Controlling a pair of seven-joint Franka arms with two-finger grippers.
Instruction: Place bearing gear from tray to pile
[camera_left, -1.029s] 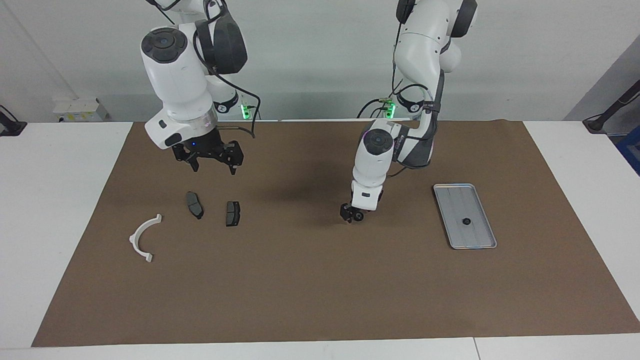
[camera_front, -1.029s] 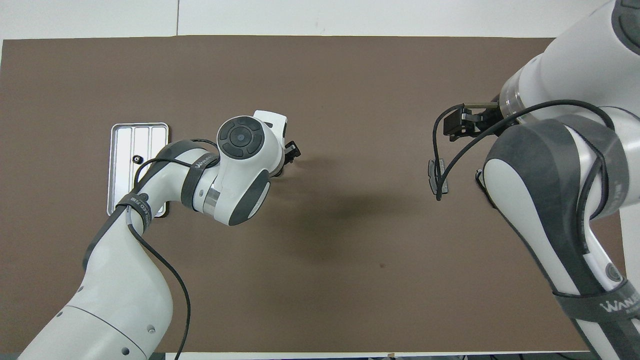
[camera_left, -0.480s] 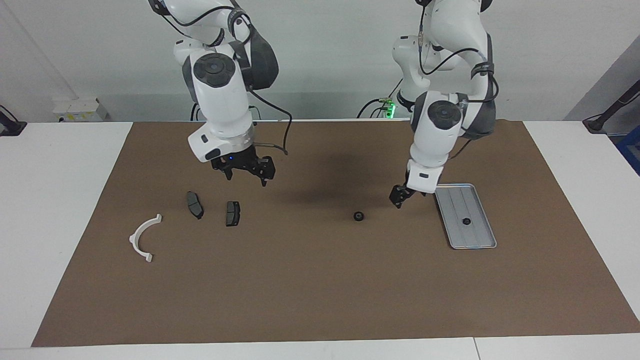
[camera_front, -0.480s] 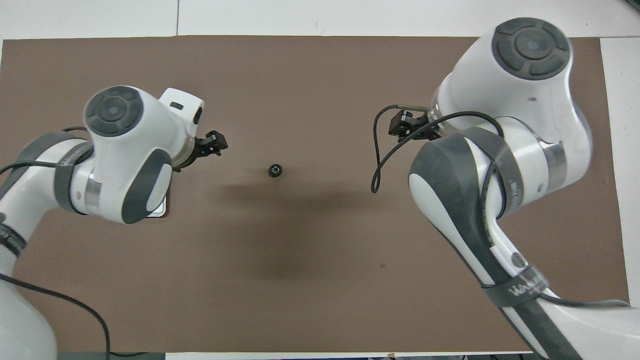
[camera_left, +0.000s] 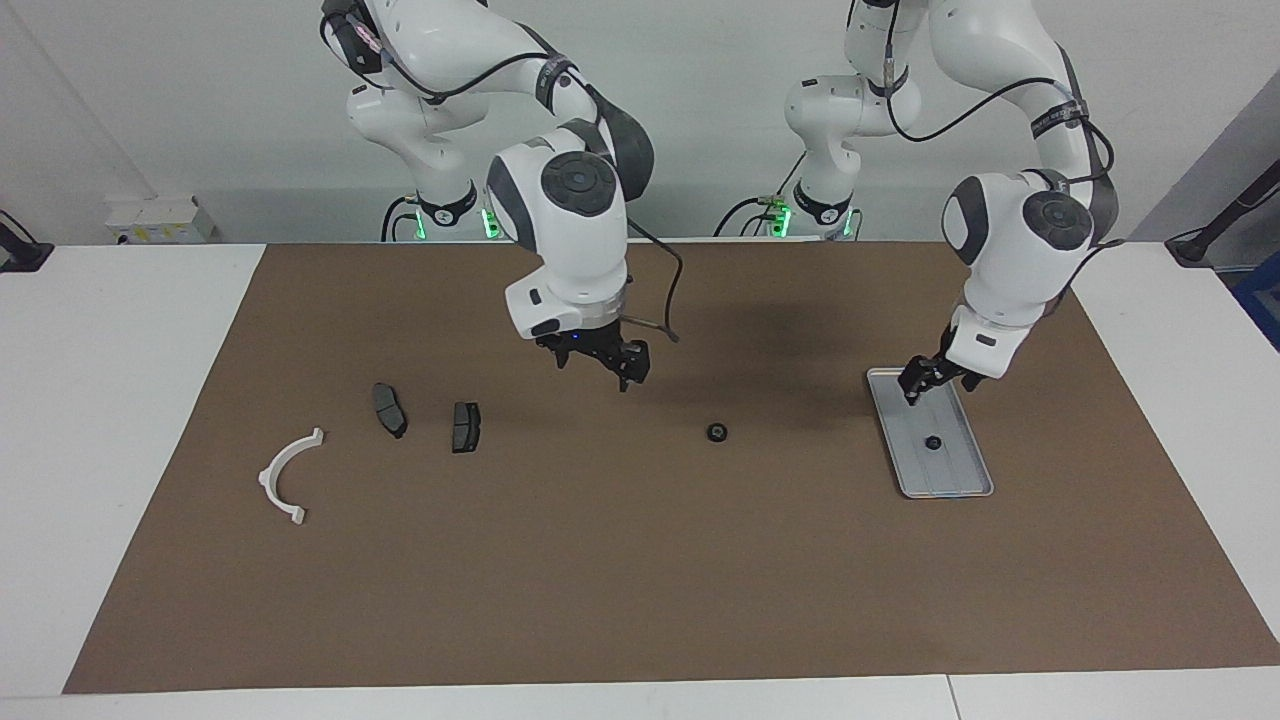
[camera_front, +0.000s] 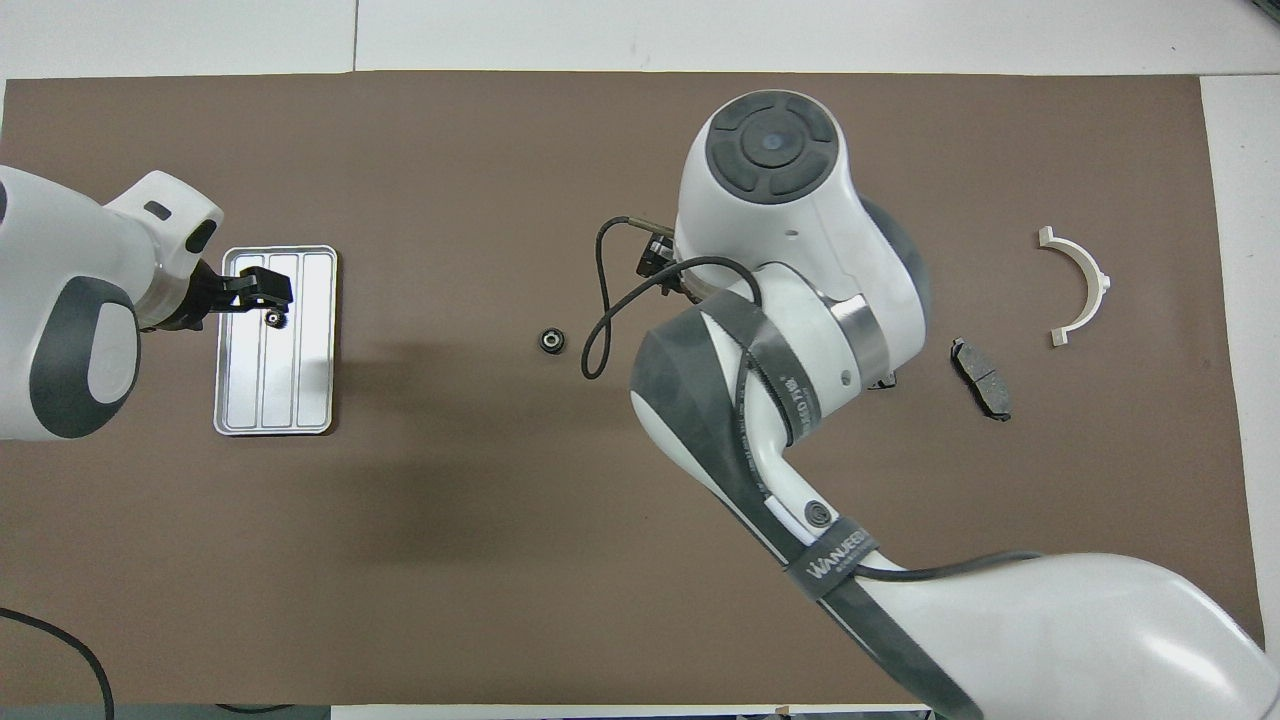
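Note:
The silver ribbed tray lies toward the left arm's end of the mat, also in the overhead view. One small black bearing gear sits in it. A second bearing gear lies alone on the mat mid-table. My left gripper hangs well above the tray's middle, holding nothing. My right gripper is open and empty above the mat between the pads and the loose gear. The pile is a white half-ring bracket and two brake pads.
A brown mat covers the white table. In the overhead view the bracket and one brake pad show, while the right arm covers the second pad.
The left gripper left a gear on the mat mid-table and swung back over the tray. The right gripper moved from above the brake pads toward the loose gear.

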